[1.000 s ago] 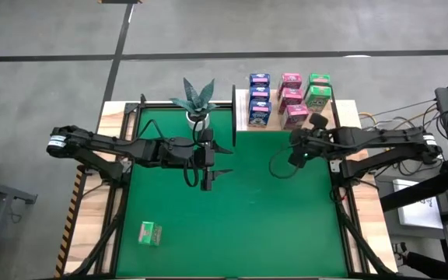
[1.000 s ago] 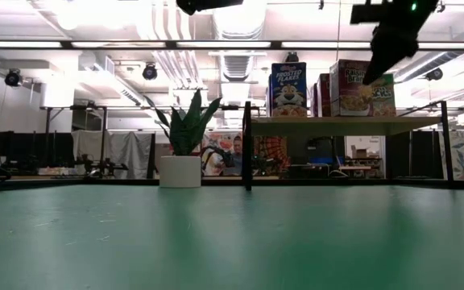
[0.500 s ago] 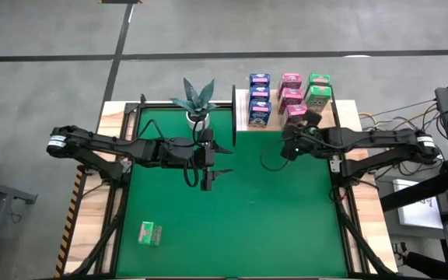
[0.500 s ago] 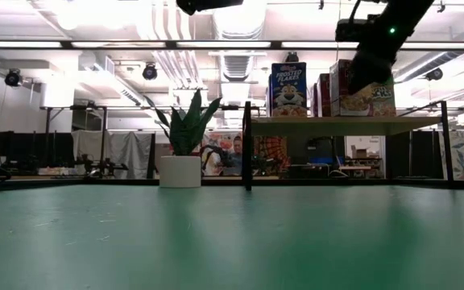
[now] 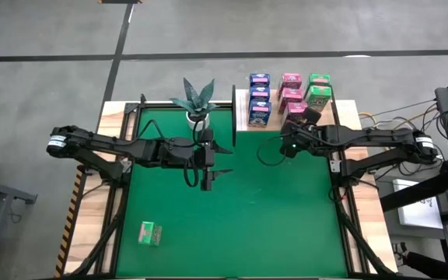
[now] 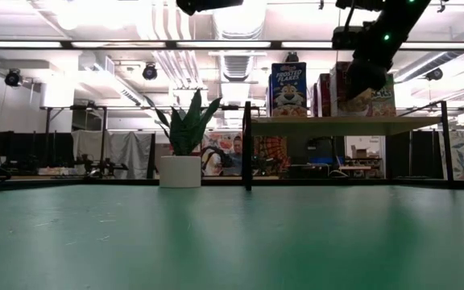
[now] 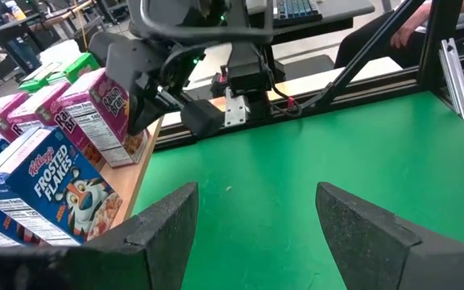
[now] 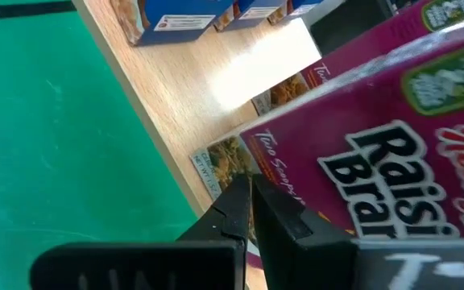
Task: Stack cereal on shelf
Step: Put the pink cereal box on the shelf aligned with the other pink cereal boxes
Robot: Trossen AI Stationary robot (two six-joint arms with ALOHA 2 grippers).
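Cardboard pink cereal box (image 8: 377, 145) on the pale wooden shelf (image 8: 216, 72) touches the clenched, empty right tool (image 8: 252, 213).

a grey concrete floor (image 5: 302, 27), crossed by dark lines, is being shown across the upper part of the high view. in the low view, a white ceiling with ducts (image 6: 176, 56) and lit strips (image 6: 127, 43) is being seen at the top, and dark racks (image 6: 22, 149) at the left.
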